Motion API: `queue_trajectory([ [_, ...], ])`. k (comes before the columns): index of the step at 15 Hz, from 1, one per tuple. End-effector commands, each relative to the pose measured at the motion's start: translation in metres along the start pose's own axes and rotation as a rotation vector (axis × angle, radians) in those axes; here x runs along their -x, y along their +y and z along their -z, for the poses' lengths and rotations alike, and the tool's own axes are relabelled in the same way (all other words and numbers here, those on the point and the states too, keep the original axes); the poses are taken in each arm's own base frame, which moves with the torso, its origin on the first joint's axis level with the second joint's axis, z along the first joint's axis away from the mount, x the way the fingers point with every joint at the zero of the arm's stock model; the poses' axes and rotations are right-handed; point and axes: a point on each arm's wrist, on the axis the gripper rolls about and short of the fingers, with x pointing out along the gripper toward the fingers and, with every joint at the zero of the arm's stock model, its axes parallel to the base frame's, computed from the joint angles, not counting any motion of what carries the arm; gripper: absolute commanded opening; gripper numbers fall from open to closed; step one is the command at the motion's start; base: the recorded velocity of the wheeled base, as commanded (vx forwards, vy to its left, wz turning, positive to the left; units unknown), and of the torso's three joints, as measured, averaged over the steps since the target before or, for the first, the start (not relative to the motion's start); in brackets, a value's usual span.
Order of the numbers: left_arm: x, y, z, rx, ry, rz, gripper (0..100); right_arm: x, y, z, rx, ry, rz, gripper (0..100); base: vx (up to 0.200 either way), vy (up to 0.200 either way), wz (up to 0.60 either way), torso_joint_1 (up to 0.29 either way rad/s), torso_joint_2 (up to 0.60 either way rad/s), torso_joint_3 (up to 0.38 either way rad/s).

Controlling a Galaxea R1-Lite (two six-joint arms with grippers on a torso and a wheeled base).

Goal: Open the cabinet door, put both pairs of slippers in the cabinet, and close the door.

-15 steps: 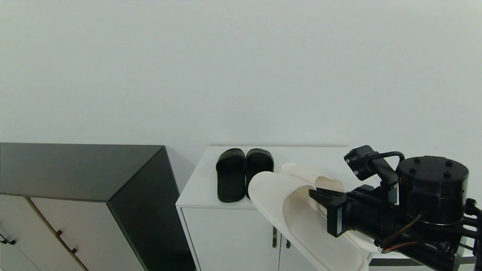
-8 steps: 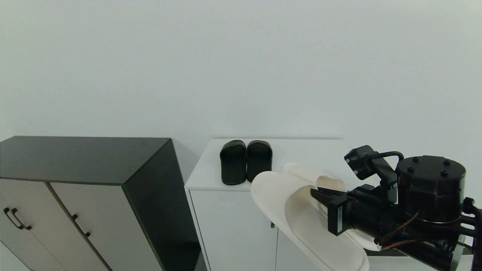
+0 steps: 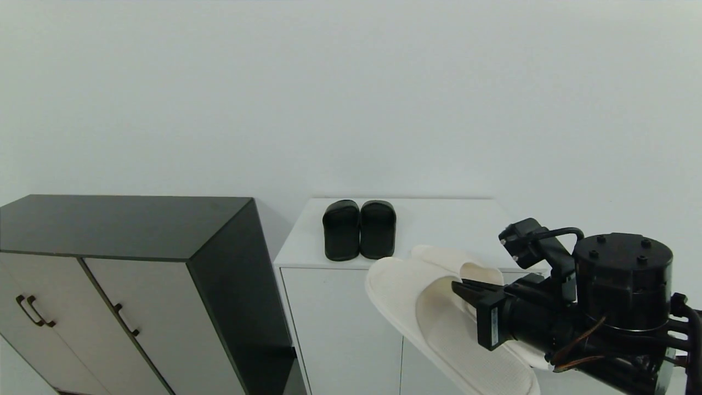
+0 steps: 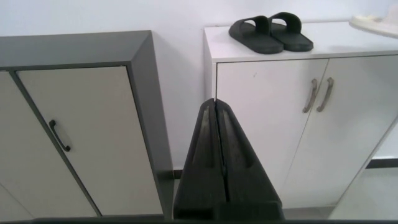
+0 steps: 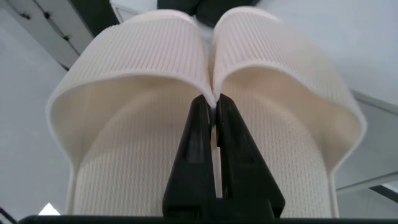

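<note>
White slippers (image 3: 417, 299), two, in right hand (image 3: 457, 287); two black slippers (image 3: 359, 230) atop white cabinet (image 3: 340, 329).

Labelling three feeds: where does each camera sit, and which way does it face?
Head view: on the robot's head, facing the white cabinet, black slippers on top; right gripper holds the white slippers.
Left wrist view: on the left arm, facing the dark cabinet and white cabinet past the shut left gripper.
Right wrist view: on the right arm, looking along its gripper into the white slippers.
Shared: head and left wrist views show the black slippers.
</note>
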Motion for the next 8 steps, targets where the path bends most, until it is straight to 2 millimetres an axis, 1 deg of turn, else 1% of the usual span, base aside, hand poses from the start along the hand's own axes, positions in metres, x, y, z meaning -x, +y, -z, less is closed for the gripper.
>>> queue_trajectory([
  [1, 0.0000, 0.0000, 0.0000, 0.001, 0.000, 0.000, 0, 0.0008, -0.0012, 0.0013, 0.010, 0.003, 0.005, 0, 0.000, 0.000, 0.00, 0.000, 0.00, 0.000],
  [4, 0.0000, 0.0000, 0.0000, 0.001, 0.000, -0.001, 0, 0.0026, -0.0024, 0.0058, 0.013, 0.018, 0.009, 0, 0.000, 0.000, 0.00, 0.000, 0.00, 0.000],
  [8, 0.0000, 0.0000, 0.0000, 0.001, 0.000, -0.001, 0, 0.0029, -0.0031, 0.0056, 0.011, 0.017, 0.008, 0, 0.000, 0.000, 0.00, 0.000, 0.00, 0.000],
])
